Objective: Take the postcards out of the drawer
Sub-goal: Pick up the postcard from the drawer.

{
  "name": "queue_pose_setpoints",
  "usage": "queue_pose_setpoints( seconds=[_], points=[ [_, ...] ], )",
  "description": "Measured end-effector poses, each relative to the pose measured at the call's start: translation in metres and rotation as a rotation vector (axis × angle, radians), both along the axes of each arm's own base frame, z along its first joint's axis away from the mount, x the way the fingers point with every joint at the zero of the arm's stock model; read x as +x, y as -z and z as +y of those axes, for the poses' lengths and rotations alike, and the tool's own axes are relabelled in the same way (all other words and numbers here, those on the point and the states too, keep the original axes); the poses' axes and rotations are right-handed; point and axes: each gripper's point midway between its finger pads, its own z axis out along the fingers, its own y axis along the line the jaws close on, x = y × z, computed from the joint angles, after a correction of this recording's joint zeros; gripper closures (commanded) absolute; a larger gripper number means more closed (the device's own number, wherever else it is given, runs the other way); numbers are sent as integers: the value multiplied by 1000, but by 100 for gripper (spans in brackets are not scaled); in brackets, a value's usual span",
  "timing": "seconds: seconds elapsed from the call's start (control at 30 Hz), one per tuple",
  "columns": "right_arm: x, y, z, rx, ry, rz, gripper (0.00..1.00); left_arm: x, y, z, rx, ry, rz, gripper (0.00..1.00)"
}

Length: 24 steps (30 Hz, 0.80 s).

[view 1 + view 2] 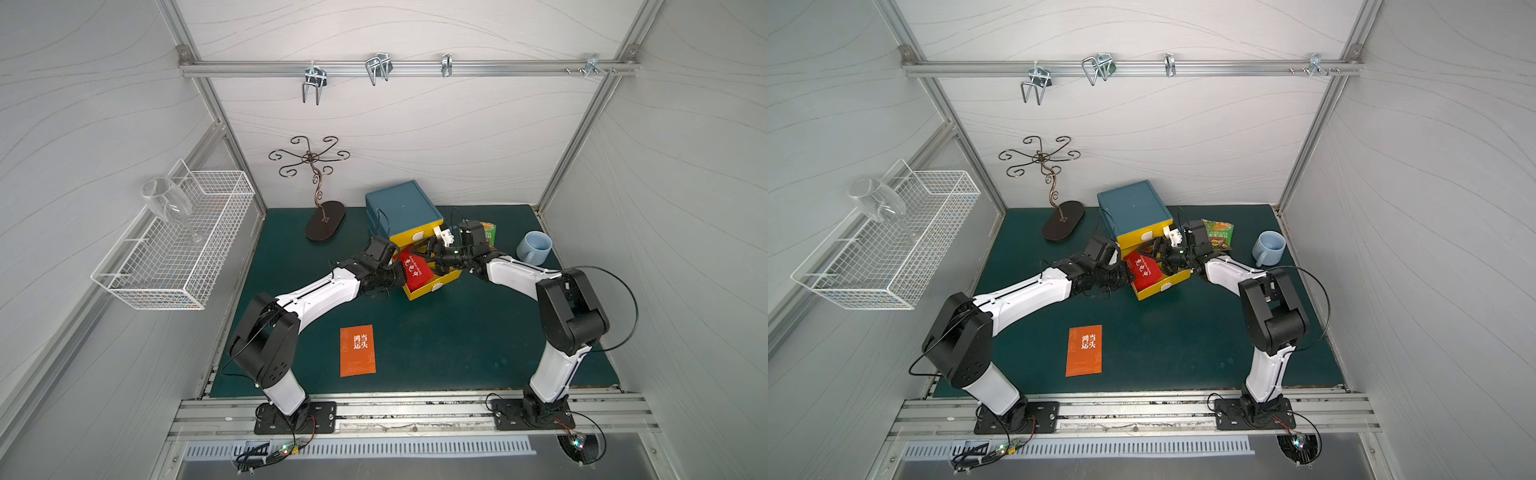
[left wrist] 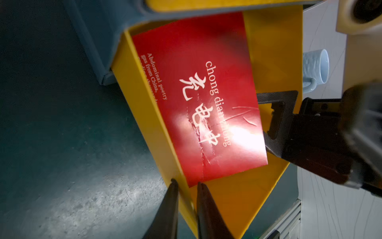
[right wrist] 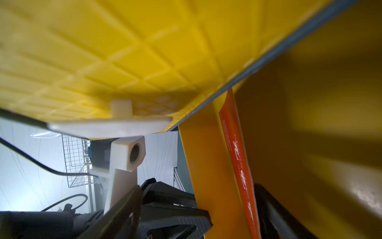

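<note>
The left gripper (image 2: 187, 184) pinched the left wall of the drawer (image 2: 144, 115), the right gripper (image 1: 429, 255) stood open astride the tilted red card (image 1: 417, 268) inside, anything beneath hidden; the orange card (image 1: 357, 350) lay nearer on the mat (image 1: 457, 340).

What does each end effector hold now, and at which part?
Left end effector: the drawer, by its side wall. Right end effector: nothing; its jaws stand open at the red card's edge.

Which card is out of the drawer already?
The orange card, lying flat on the green mat near the front. The red card sits inside the yellow drawer.
</note>
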Motion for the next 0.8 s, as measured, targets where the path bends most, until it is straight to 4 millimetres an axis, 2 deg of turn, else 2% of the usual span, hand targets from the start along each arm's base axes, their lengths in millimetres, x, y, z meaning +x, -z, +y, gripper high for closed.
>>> queue_pose_setpoints(
  seconds=[0.3, 0.53, 0.67, 0.8],
  points=[
    [-1, 6, -2, -31, 1, 2, 56, -1, 0, -1, 0, 3, 1, 76],
    [1, 9, -4, -76, 0, -25, 75, -3, 3, -3, 0, 14, 11, 70],
    [2, 11, -6, -103, 0, -39, 86, -5, 7, -5, 3, 23, 21, 58],
    [4, 12, -7, -127, 4, -57, 94, -7, 9, -5, 8, 26, 27, 47]
  ],
)
